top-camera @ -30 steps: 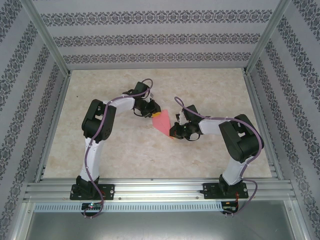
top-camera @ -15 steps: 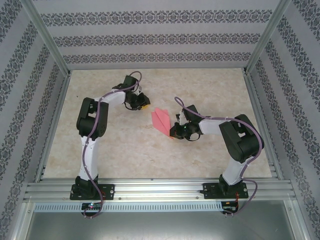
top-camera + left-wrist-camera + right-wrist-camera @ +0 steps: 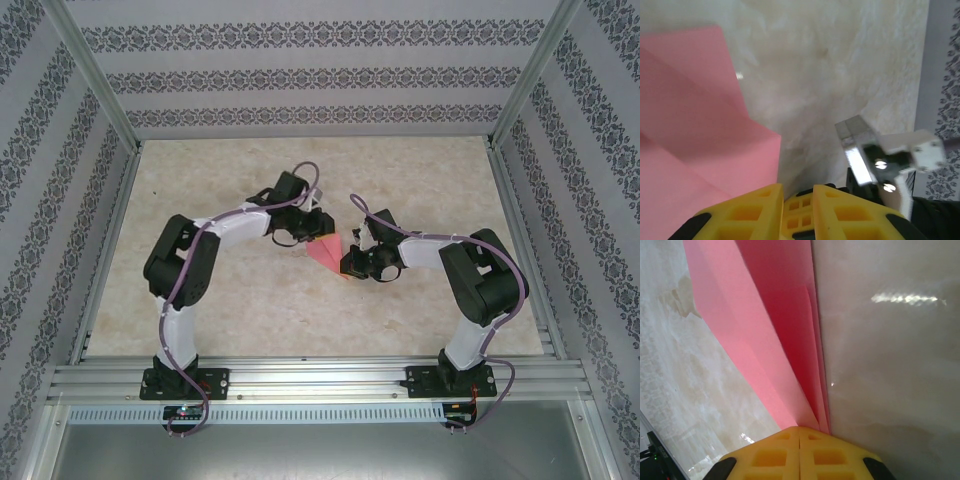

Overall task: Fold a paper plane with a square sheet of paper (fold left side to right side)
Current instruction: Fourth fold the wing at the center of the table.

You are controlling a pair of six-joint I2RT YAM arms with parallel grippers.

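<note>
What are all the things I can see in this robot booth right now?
pink paper: one, pink-red, partly folded, on the table between the two grippers
table: one, beige marbled, under everything
walls: three, grey with dark patterned stripes, around the table
metal frame: one, silver, along the near edge and up the corners
left arm: one, black and white with a purple cable, bolted at near left
right arm: one, same colours, bolted at near right
left gripper: one, yellow fingers a little apart, at the paper's edge
right gripper: one, yellow fingers shut on the pink paper
</note>
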